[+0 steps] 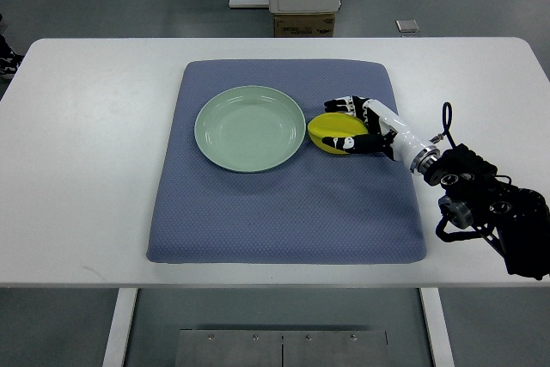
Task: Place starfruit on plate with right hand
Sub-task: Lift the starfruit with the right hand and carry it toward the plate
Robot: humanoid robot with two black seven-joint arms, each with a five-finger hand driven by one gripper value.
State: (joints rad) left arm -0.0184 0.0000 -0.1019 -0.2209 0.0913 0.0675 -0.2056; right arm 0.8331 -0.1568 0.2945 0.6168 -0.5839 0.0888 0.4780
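Your right hand (357,126) reaches in from the right edge of the picture and has its black-and-white fingers (344,104) wrapped around the one starfruit (333,131), some above it and some curled under its lower right side. The yellow fruit sits on the blue mat (284,212), just right of the plate (250,128), its left end at the plate's rim; you cannot tell from this view whether the two touch. Its long axis runs roughly left to right across the picture, tipped a little so the left end points at the plate and the right end lies in your palm. You have one starfruit, one pale green plate with nothing on it, one mat, and one white table (77,169) under all of it. Only one arm (481,195) shows, dark and cabled, over the table's right side.
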